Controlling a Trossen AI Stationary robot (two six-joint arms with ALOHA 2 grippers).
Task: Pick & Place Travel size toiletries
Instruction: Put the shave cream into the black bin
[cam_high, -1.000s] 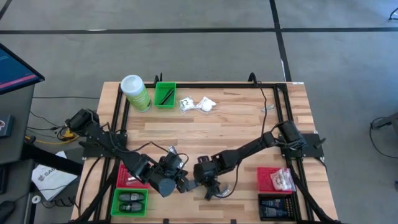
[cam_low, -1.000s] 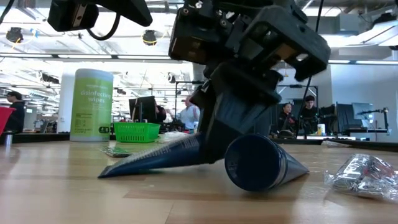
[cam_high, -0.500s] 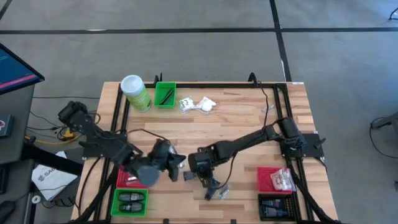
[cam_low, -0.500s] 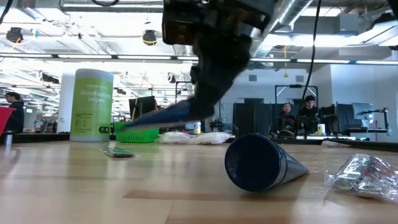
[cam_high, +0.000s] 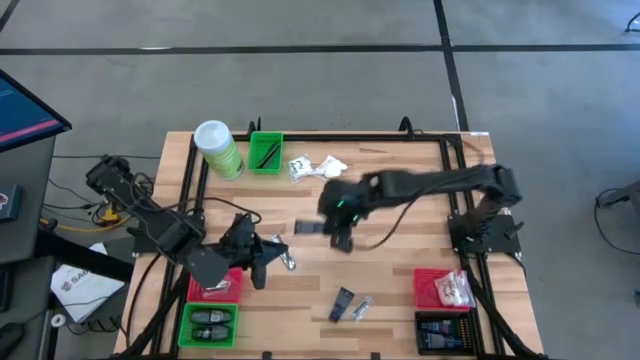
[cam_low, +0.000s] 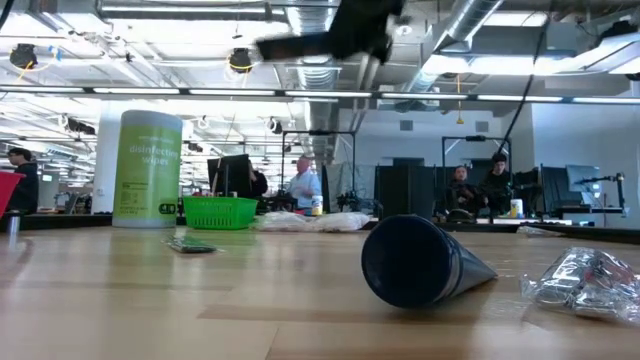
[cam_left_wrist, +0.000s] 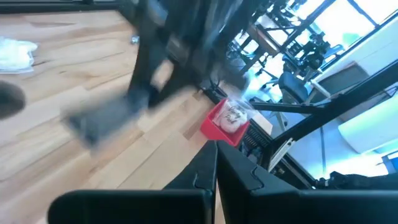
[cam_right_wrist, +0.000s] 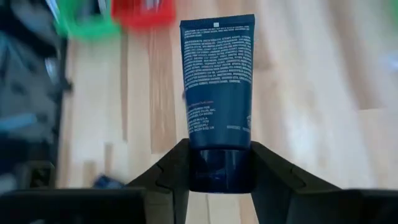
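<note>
The right gripper (cam_right_wrist: 219, 167), pinching a dark blue tube (cam_right_wrist: 217, 87) by its cap, has lifted away mid-table. The left gripper (cam_high: 262, 262), pressed together, has retreated. A cap-only hold risks the tube swinging loose.

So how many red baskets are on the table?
2. One red bin on the left arm's side, next to a green bin; the other red bin on the right side.

The green canister (cam_low: 149, 168) reads "disinfecting wipes"; other print is illegible.

Green wipes canister (cam_high: 218, 149) beside green bin (cam_high: 265, 152); red bin (cam_high: 436, 288) front right.
</note>
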